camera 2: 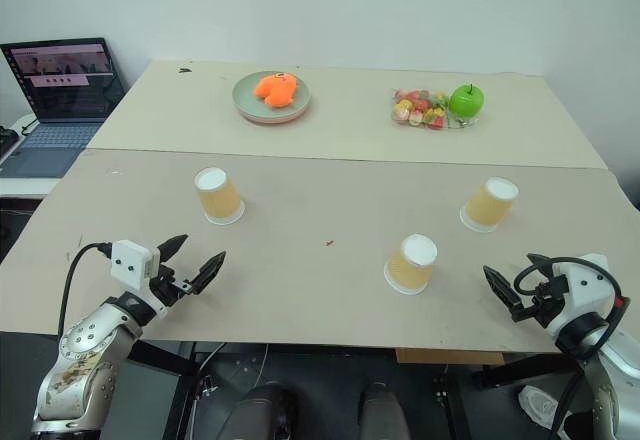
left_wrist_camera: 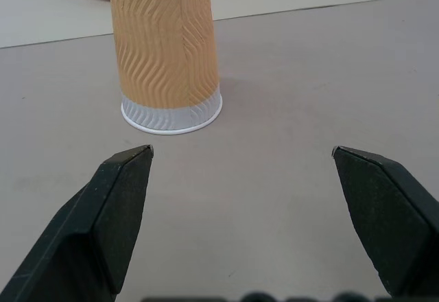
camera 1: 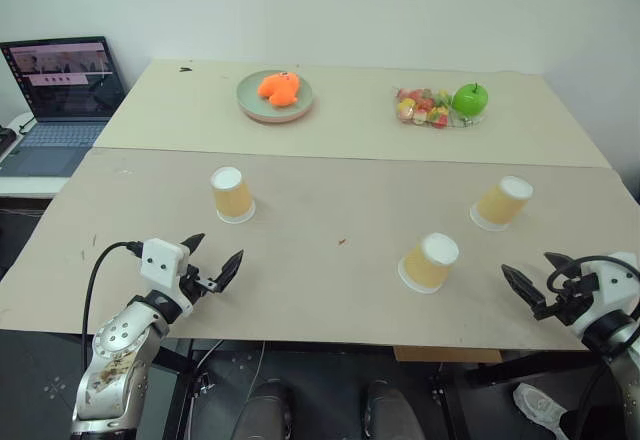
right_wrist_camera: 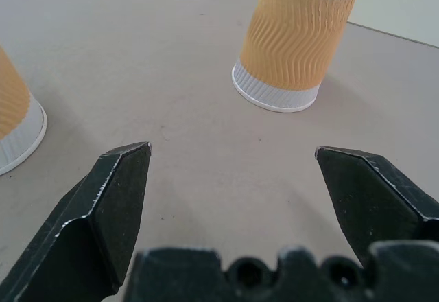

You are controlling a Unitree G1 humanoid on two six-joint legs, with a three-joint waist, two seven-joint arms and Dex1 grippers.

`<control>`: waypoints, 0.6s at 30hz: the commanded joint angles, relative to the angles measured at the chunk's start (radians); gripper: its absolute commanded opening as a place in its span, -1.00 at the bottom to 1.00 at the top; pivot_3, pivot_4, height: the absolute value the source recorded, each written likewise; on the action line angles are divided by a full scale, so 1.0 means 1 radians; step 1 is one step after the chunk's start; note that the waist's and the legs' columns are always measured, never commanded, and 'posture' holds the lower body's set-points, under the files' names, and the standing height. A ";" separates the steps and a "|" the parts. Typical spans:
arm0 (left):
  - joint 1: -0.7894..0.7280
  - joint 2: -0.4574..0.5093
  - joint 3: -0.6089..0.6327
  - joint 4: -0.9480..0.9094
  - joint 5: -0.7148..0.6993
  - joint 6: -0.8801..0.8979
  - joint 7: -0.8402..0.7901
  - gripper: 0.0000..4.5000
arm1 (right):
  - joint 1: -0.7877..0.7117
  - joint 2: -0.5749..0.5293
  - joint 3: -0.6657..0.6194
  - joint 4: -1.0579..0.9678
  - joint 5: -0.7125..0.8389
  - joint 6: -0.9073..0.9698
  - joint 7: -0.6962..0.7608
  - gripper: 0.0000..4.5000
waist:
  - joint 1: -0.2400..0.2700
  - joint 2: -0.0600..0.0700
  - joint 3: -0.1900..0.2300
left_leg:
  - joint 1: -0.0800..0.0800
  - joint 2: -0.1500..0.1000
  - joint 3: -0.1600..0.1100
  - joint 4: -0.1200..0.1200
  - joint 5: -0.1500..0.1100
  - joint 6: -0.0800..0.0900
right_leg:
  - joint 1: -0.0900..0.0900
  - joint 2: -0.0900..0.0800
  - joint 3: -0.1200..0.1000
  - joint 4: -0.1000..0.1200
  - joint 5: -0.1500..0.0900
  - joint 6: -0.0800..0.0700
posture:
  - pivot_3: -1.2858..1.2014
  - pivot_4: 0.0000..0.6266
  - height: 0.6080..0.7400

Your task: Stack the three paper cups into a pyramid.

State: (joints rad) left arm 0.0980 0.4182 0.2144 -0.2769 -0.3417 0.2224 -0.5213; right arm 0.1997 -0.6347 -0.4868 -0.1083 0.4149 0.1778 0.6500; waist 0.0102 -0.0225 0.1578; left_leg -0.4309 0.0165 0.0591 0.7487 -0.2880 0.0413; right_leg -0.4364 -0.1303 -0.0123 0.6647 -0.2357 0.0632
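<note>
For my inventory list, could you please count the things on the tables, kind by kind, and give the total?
Yellow-orange tapered paper cups, upside down: 3
Round pale green plate with an orange item: 1
Green apple: 1
Pile of colourful sweets: 1
Open grey laptop: 1
Total: 7

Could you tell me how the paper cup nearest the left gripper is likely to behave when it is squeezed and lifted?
The paper cup stands upside down on its wide rim, so it probably will not tip on contact. Being thin paper and empty, it is likely very light and may slide when nudged. Its rippled wall should give the fingers some grip, though a hard squeeze could dent it.
</note>
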 commanded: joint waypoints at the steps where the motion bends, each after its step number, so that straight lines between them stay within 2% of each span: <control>1: -0.094 0.049 -0.031 -0.032 -0.056 0.014 -0.101 0.98 | 0.032 -0.034 -0.023 -0.106 0.023 0.025 0.031 1.00 | 0.000 0.000 0.000 | 0.000 0.000 0.000 0.000 0.000 0.000 | 0.000 0.000 0.000 0.000 0.000 0.000 | 0.03 -0.52 0.03; 4: -0.278 0.119 -0.100 -0.009 -0.139 0.097 -0.266 0.98 | 0.114 -0.095 -0.021 -0.263 0.071 0.096 0.109 1.00 | 0.019 0.001 0.001 | -0.002 0.000 -0.001 0.001 0.001 -0.001 | -0.001 0.000 -0.003 0.001 0.000 0.000 | 0.03 -0.52 0.03; 8: -0.410 0.137 -0.168 0.010 -0.176 0.148 -0.352 0.98 | 0.151 -0.166 -0.042 -0.381 0.164 0.216 0.169 1.00 | 0.005 0.002 0.000 | 0.003 -0.001 -0.001 0.001 -0.001 0.002 | 0.006 0.000 -0.001 -0.002 0.000 0.001 | 0.03 -0.52 0.03; 14: -0.483 0.128 -0.228 0.027 -0.177 0.122 -0.437 0.98 | 0.107 -0.226 -0.068 -0.429 0.234 0.307 0.186 1.00 | -0.005 0.001 0.001 | 0.006 0.000 -0.001 0.001 -0.002 0.003 | 0.008 0.000 -0.001 -0.002 -0.003 0.002 | 0.03 -0.52 0.03; 18: -0.523 0.110 -0.268 0.063 -0.158 0.096 -0.481 0.98 | 0.030 -0.232 -0.007 -0.390 0.198 0.301 0.183 1.00 | 0.001 0.001 0.001 | 0.008 0.000 -0.001 0.001 -0.002 0.003 | 0.011 0.000 -0.001 -0.002 -0.003 0.002 | 0.03 -0.52 0.03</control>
State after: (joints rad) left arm -0.3933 0.5373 -0.0406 -0.2127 -0.5077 0.3479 -0.9784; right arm 0.2585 -0.8534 -0.5050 -0.5029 0.6178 0.4843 0.8339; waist 0.0115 -0.0217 0.1587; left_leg -0.4224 0.0160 0.0580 0.7495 -0.2897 0.0439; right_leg -0.4245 -0.1304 -0.0133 0.6624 -0.2385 0.0649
